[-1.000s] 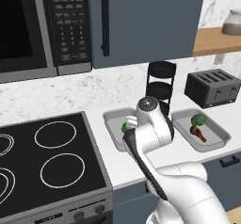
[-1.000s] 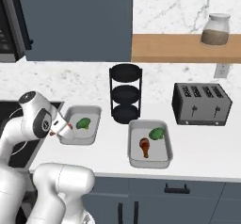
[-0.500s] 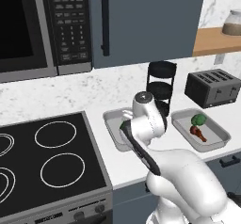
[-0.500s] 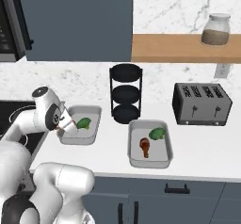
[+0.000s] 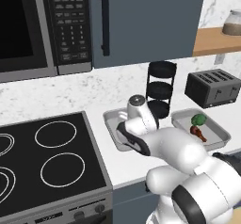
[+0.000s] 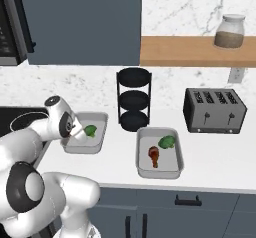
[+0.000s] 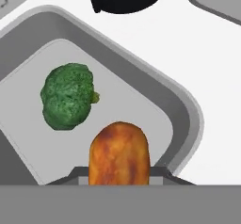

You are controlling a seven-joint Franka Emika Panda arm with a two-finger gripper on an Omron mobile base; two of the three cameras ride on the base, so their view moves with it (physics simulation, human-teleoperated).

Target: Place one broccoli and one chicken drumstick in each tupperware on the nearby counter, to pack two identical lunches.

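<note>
Orange chicken drumstick [image 7: 119,153] is clenched in the claw [image 7: 119,172] over the left tupperware [image 7: 181,106], broccoli [image 7: 67,96] lying at its ten o'clock.

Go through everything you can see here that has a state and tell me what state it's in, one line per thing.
gripper: shut on the orange drumstick, over the left tupperware
orange drumstick: held, not yet released
left tupperware: holds one broccoli
right tupperware: packed, with a broccoli floret and a reddish-brown drumstick
black three-tier stand: upright, nothing on its tiers
toaster: slots empty
jar: upright on the wooden shelf
</note>
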